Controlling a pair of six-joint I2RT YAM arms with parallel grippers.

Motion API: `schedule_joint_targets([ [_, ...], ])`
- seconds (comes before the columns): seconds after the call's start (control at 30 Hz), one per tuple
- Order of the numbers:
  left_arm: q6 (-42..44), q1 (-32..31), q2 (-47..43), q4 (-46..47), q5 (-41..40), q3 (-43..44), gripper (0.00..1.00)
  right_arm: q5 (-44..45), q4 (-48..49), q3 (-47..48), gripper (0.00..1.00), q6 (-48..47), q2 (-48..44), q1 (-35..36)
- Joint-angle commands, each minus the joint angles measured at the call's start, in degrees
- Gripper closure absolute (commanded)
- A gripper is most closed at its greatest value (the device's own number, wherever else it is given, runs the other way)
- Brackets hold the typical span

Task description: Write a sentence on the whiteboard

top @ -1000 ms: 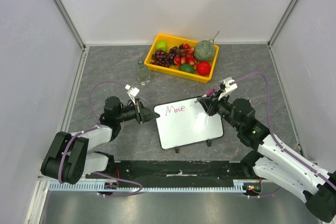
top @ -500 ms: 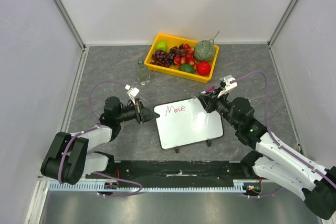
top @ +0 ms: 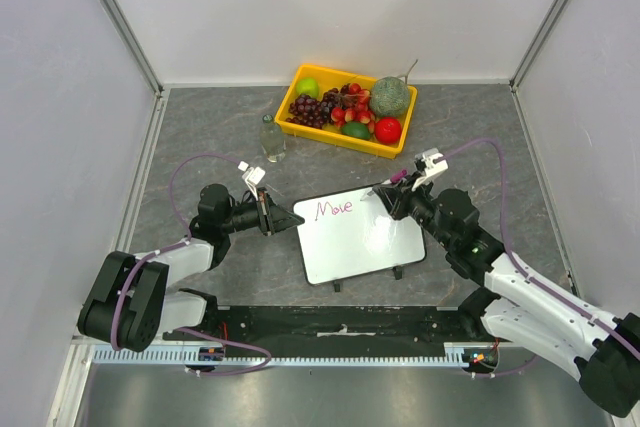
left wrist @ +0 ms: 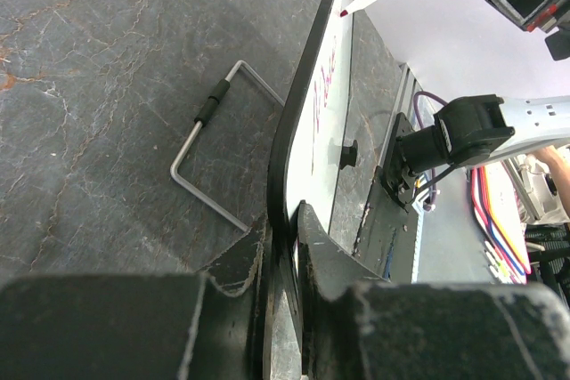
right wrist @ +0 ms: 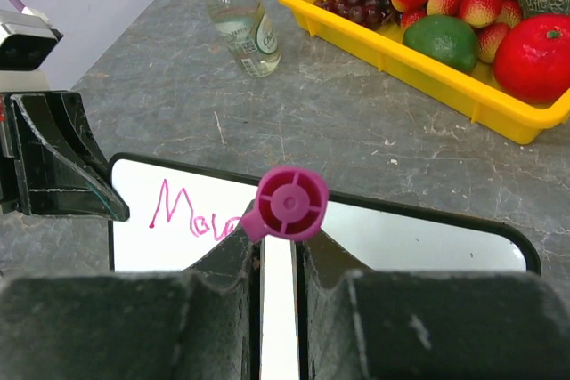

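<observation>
**Thin hold on a glossy board: the line may go wrong**

Top view: the board (top: 360,242) lies mid-table (top: 200,127), with the sentence (top: 334,209) at its far left reading only "Move". The right gripper (top: 392,197) is closed on the marker (top: 383,188), tip at the far edge; hard pressure there could tip the board.

Left wrist: the left gripper (left wrist: 285,220) pinches only the thin rim (a small hold) and may slip.

Right wrist: the marker might twist between the fingers.

The table looks like grey stone, and white walls stand close around.

From the right wrist we see the marker (right wrist: 291,204) covering the end of the sentence (right wrist: 191,211) on the whiteboard (right wrist: 401,238); beyond the whiteboard, the yellow tray (right wrist: 392,51) runs off the frame. From the left wrist, the sentence slants too steeply to read.
</observation>
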Motion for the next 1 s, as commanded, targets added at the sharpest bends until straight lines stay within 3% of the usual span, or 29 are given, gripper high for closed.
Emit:
schedule_joint_targets([
  [0.0,4.5,-0.1,-0.4,-1.0,-0.4,-0.8,0.98,1.3,3.0,-1.1,1.00,0.6,-0.3,-0.1],
  [0.97,4.6,-0.1,-0.4,-1.2,-0.6,-0.8,0.98,1.0,-0.6,-4.9,1.00,0.6,-4.5,-0.2],
])
